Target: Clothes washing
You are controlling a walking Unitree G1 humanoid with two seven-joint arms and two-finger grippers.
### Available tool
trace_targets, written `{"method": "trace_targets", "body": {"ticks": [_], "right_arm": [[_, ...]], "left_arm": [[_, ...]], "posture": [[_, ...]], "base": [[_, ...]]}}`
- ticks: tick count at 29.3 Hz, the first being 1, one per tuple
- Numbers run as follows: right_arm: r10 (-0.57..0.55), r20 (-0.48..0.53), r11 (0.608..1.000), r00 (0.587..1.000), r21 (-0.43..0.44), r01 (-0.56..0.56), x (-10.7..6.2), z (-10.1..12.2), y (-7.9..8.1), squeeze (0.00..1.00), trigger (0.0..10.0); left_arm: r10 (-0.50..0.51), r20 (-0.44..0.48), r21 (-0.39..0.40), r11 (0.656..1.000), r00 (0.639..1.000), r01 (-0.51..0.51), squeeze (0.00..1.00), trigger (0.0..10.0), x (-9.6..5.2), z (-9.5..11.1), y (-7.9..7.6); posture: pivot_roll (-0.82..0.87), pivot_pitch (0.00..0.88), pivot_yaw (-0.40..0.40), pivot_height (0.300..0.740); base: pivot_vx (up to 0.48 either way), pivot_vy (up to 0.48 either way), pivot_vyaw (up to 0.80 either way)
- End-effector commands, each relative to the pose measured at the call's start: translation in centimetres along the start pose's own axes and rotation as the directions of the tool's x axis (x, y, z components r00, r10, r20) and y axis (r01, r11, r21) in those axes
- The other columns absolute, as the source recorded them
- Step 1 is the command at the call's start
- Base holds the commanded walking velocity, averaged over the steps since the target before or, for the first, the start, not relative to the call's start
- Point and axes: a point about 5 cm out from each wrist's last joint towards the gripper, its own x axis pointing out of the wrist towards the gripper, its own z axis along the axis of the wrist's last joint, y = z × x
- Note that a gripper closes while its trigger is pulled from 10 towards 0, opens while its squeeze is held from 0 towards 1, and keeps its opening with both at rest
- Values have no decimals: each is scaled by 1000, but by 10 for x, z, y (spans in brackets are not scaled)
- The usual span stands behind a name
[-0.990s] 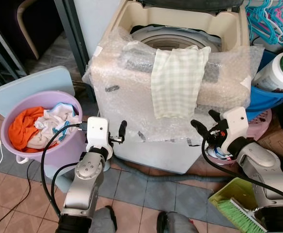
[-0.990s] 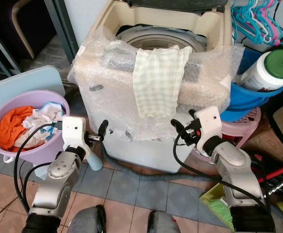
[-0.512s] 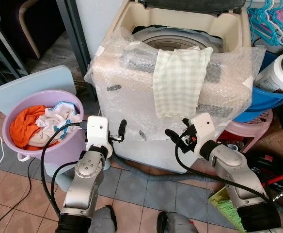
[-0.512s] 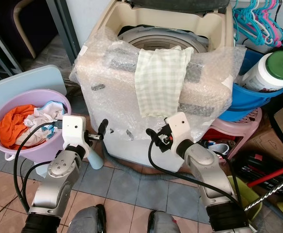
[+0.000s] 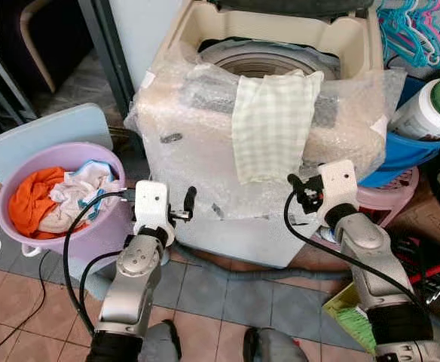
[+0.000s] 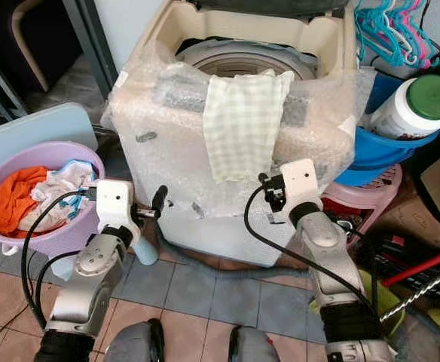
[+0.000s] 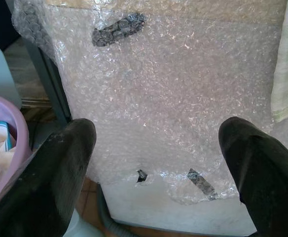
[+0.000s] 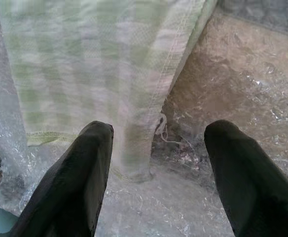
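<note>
Tiled floor, bubble-wrapped washing machine (image 5: 205,128): checked cloth (image 5: 269,124) hanging over its front edge; right end effector (image 8: 154,163) hovering wide open, empty, at cloth's hem; left end effector (image 7: 154,148) open, empty, facing washer front

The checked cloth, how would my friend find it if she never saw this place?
Find the washing machine wrapped in bubble wrap, lid open. The checked cloth hangs over its front edge, down the wrapped front. It is pale green and white squares, unlike the orange and white clothes in the purple basin.
</note>
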Motion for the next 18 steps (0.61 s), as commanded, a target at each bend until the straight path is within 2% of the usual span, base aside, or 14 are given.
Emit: {"method": "trace_targets", "body": {"ticks": [1,7,11,18], "right_arm": [[-5,8,1000,1000,11,5,4,1,0,0,471],[1,2,999,1000,40,-1,15,1,6,0,1020],[6,-26,999,1000,50,-5,19,-5,10,0,0],[-6,-56,997,998,82,10,19,-11,9,0,0]], "left_arm": [[8,-16,10,1000,1000,-8,0,10000,0,-4,1],[10,-14,10,1000,1000,-10,0,10000,-1,-3,0],[14,-14,8,1000,1000,-14,0,10000,-2,-3,0],[19,-18,4,1000,1000,-19,0,10000,-3,-4,1]], "posture": [[-20,106,7,740],[-12,108,1,740],[-7,110,-2,740],[-7,115,-5,740]], "base": [[0,0,0],[0,0,0],[0,0,0],[0,0,0]]}}
